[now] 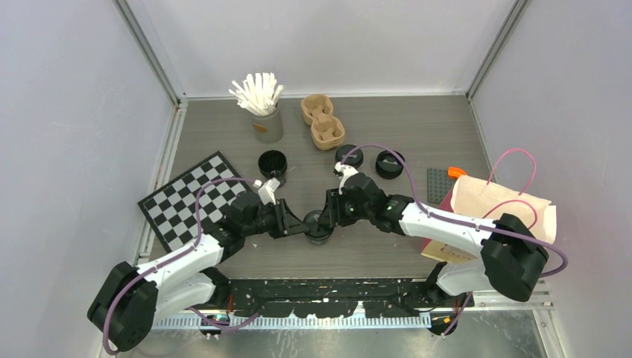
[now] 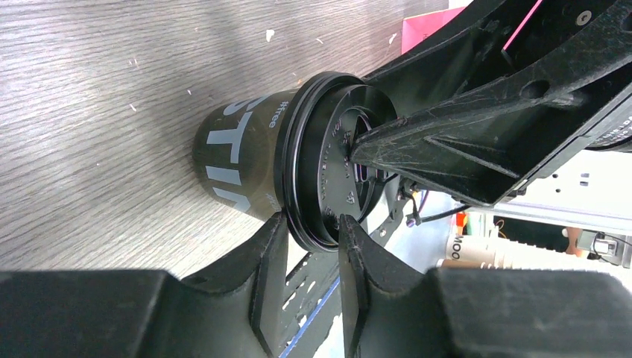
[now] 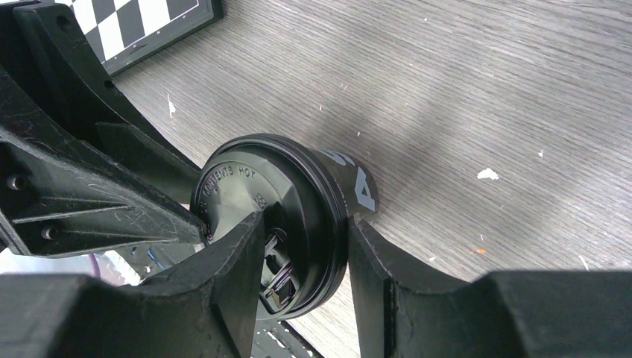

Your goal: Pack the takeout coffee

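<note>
A black paper cup (image 2: 231, 153) with pale lettering stands on the table near the front edge, capped with a round black lid (image 2: 328, 171). Both grippers meet at it from opposite sides. My left gripper (image 2: 309, 224) pinches the lid's rim, one finger under the rim against the cup wall and the other on the lid's top. My right gripper (image 3: 305, 220) grips the same lid (image 3: 268, 194) the same way from the right, above the cup (image 3: 358, 186). From above, the cup (image 1: 319, 226) sits between the left gripper (image 1: 302, 224) and the right gripper (image 1: 332, 216).
An open black cup (image 1: 272, 162) and two more round black pieces (image 1: 349, 156) (image 1: 390, 164) lie mid-table. Behind them are a brown pulp carrier (image 1: 322, 121) and a grey cup of white sticks (image 1: 262, 112). A checkerboard (image 1: 190, 200) lies left, a paper bag (image 1: 501, 205) right.
</note>
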Motion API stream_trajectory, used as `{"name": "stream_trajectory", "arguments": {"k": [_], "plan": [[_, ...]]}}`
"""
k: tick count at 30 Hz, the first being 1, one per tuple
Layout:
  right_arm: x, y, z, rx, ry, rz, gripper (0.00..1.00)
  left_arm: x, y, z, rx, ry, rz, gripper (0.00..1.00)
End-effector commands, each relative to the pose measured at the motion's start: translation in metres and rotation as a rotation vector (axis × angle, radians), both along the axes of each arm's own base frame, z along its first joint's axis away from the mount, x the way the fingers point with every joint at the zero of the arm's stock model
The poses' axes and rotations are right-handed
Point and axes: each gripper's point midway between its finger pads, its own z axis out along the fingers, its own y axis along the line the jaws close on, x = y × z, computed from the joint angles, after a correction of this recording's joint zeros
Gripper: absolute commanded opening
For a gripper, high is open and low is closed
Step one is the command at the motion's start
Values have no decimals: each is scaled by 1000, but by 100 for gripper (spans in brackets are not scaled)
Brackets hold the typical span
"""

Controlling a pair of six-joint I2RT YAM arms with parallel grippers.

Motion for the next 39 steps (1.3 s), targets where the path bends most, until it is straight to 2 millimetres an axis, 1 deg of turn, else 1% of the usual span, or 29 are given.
{"name": "stream_trajectory", "arguments": {"k": [1, 3, 4, 7, 8, 9, 10, 11, 14, 16, 19, 22, 23, 24, 25, 26, 28, 30, 31, 33, 35, 37, 39], "plan": [[-24, -30, -46, -174, 114, 13, 48, -7, 25, -47, 173, 62, 49, 29], [-18, -26, -31, -170, 92, 19, 49, -3, 19, -29, 139, 28, 30, 32], [-15, -25, -23, -173, 80, 20, 51, -1, 16, -19, 118, 4, 24, 35], [-5, -20, 7, -171, 25, 30, 61, 7, 8, 13, 72, -66, 13, 42], [-3, -19, 17, -171, 6, 32, 64, 8, 8, 17, 69, -75, 13, 45], [0, -20, 26, -178, -12, 38, 69, 11, 7, 25, 62, -101, 15, 46], [3, -21, 36, -193, -35, 48, 83, 12, 7, 30, 68, -108, 16, 48], [5, -24, 44, -211, -53, 47, 90, 13, 8, 34, 71, -117, 16, 49], [13, -31, 63, -241, -114, 35, 91, 17, 10, 43, 92, -144, 17, 53], [14, -33, 71, -242, -135, 42, 91, 18, 12, 51, 113, -169, 13, 56], [11, -32, 76, -242, -153, 67, 91, 21, 20, 68, 166, -227, 16, 60], [7, -27, 81, -249, -196, 90, 91, 21, 41, 87, 258, -303, 49, 64], [7, -26, 83, -256, -216, 90, 91, 18, 52, 90, 300, -313, 64, 69], [6, -24, 84, -265, -233, 88, 91, 17, 64, 98, 339, -351, 88, 77], [4, -22, 86, -272, -248, 93, 91, 15, 76, 104, 382, -369, 111, 94], [2, -19, 87, -277, -261, 99, 91, 14, 88, 110, 423, -388, 141, 99], [1, -14, 88, -291, -282, 97, 91, 10, 109, 121, 489, -434, 176, 100], [0, -9, 87, -304, -303, 103, 90, 3, 119, 126, 517, -464, 173, 100], [0, -7, 87, -310, -312, 104, 89, -1, 123, 126, 524, -472, 170, 100], [-1, -1, 84, -321, -316, 115, 88, -6, 127, 121, 527, -489, 165, 100], [-4, 7, 79, -330, -310, 139, 88, -8, 129, 115, 511, -509, 179, 100], [-7, 14, 75, -347, -297, 163, 88, -10, 127, 119, 475, -547, 178, 100], [-8, 19, 72, -374, -294, 180, 87, -10, 130, 123, 479, -577, 187, 100]]}}
